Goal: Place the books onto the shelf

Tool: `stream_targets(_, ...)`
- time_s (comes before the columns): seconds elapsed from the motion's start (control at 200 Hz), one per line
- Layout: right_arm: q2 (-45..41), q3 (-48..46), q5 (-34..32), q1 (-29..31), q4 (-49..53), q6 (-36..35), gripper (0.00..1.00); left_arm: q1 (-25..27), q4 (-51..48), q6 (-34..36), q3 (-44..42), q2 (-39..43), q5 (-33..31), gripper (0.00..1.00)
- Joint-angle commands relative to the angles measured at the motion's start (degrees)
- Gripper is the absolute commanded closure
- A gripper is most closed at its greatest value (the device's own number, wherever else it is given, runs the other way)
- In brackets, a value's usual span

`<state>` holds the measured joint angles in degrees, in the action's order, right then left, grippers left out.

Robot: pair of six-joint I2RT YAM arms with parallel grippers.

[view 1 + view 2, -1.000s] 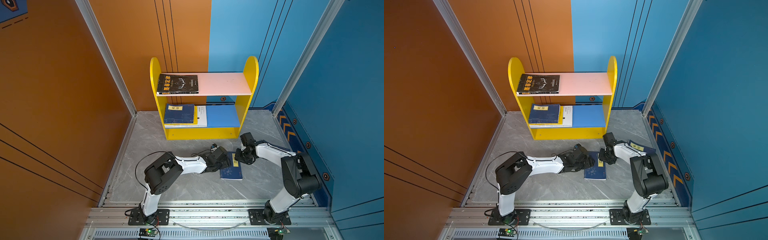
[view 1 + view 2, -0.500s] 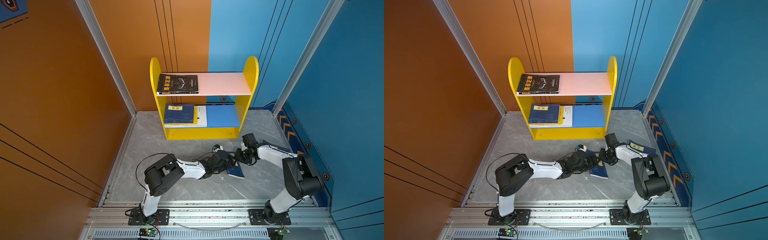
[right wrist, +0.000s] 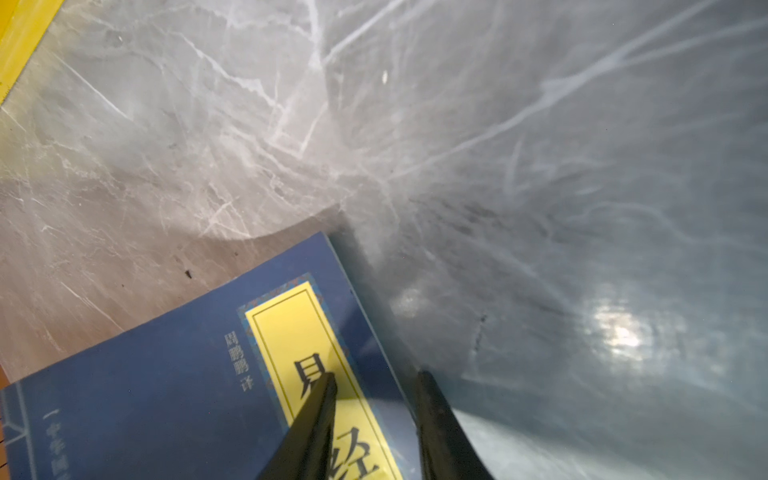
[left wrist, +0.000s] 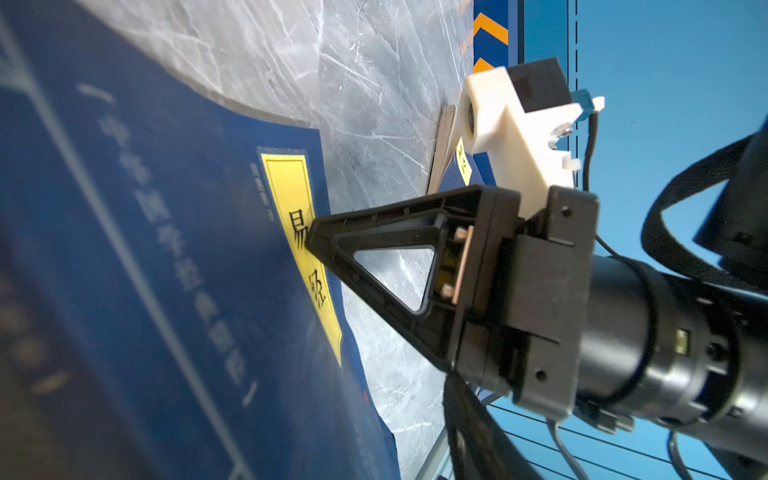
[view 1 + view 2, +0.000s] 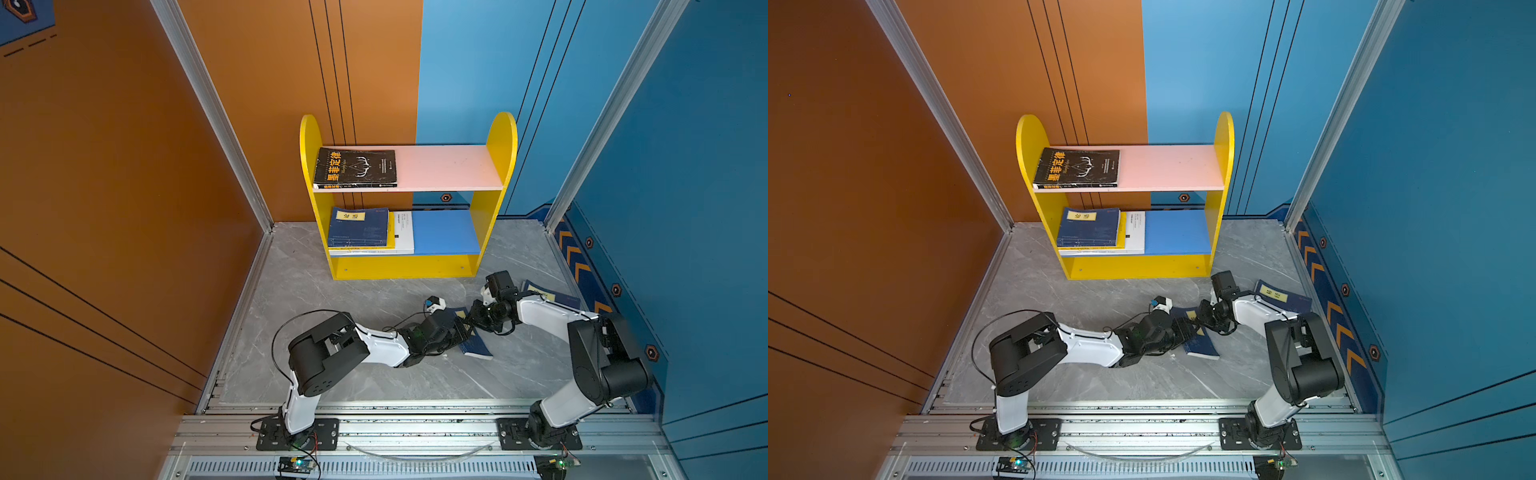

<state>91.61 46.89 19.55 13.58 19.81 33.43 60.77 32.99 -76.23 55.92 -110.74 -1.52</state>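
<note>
Top views both show a grey marble-patterned floor (image 5: pixel 365 303) boxed in by orange wall panels (image 5: pixel 124 187) on the left and blue wall panels (image 5: pixel 685 187) on the right. Aluminium rails (image 5: pixel 415 432) along the near edge carry both arm bases. The shelf (image 5: pixel 409 268) stands at the back of the floor.

Between the two arms a navy book (image 5: pixel 477 348) lies at an angle on the floor, in front of the shelf's right half. In the left wrist view its cover bows upward. The right gripper (image 3: pixel 376 376) has its jaws partly apart. One fingertip (image 3: pixel 326 384) rests on the book's yellow label (image 3: pixel 291 328); the other hangs just past the book's edge over bare floor, so nothing is clamped between them. The left gripper (image 5: pixel 460 332) sits close beside the right one. Its jaws are apart, but I cannot tell how far, or whether they are moving. A second navy book (image 5: pixel 1287 297) lies near the right wall, partly under the right arm.

The yellow label reads 易经, with 周鹏鹏 译 printed beside it. On the pink upper board (image 5: pixel 449 166) a black book (image 5: pixel 355 168) lies flat, titled 墨菲定律 in orange. On the blue lower board (image 5: pixel 446 232) a shelved navy book (image 5: pixel 1088 228) labelled 论语 tops a yellow book (image 5: pixel 391 232) and a white book (image 5: pixel 404 237). The second navy book's label is too small to read.
</note>
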Motion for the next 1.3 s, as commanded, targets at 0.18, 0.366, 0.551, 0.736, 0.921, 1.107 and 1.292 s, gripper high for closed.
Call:
stream_targets(0.18,3.35,-0.86,4.18,1.33,2.45,1.02,0.66,0.65,6.03,-0.16,-2.91,2.81,-6.52,0.47)
stream_targets(0.366,4.54,-0.15,4.71,1.34,2.46,1.18,0.67,0.4,7.17,-0.81,-3.98,2.87,-7.36,0.47)
stream_targets(0.551,5.73,0.64,5.56,1.34,2.55,1.27,0.67,0.21,7.17,-0.98,-4.14,2.75,-8.06,0.47)
stream_targets(0.736,5.66,1.4,5.94,1.33,3.14,1.23,0.67,0.0,7.15,-1.27,-4.48,2.86,-8.42,0.48)
stream_targets(0.921,5.76,1.89,6.12,1.27,3.52,1.19,0.67,-0.04,7.17,-1.42,-5.01,2.91,-8.55,0.49)
stream_targets(1.107,5.7,1.36,6.03,1.33,3.26,1.19,0.67,-0.05,7.13,-1.82,-5.61,3.07,-9.11,0.5)
stream_targets(1.292,5.25,0.75,6.2,1.34,3.04,1.33,0.67,0.04,7.14,-2.34,-6.14,3.16,-9.54,0.53)
